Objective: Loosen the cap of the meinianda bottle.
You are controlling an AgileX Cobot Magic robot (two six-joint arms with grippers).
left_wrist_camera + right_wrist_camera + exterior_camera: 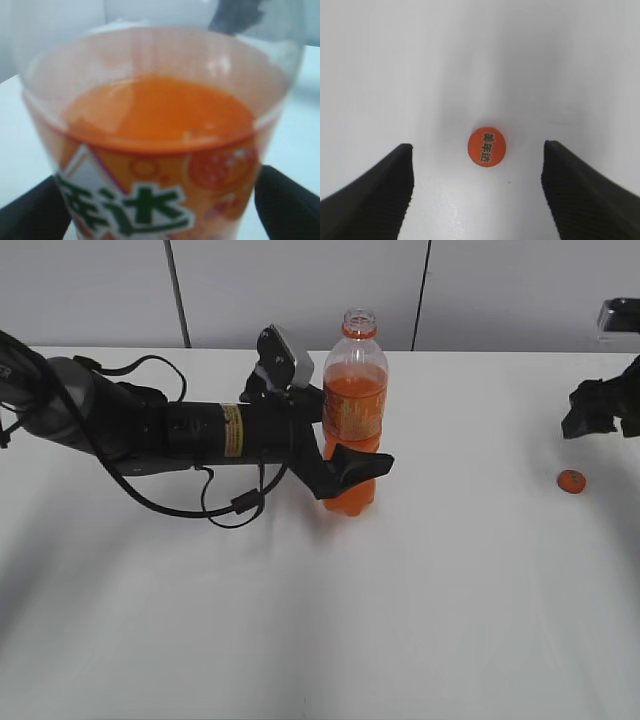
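Observation:
The meinianda bottle [355,410] stands upright mid-table with orange soda inside and an open neck with no cap on it. My left gripper [345,465] is open around its lower body, a finger on each side. In the left wrist view the bottle [160,150] fills the frame between the fingers. The orange cap [571,481] lies flat on the table at the far right. In the right wrist view the cap [487,146] lies on the table between and a little ahead of my open right gripper [477,170]. The right gripper [590,415] hovers above the cap.
A white table [320,620] carries everything, with a grey panelled wall behind it. A black cable [230,505] loops from the left arm onto the table left of the bottle.

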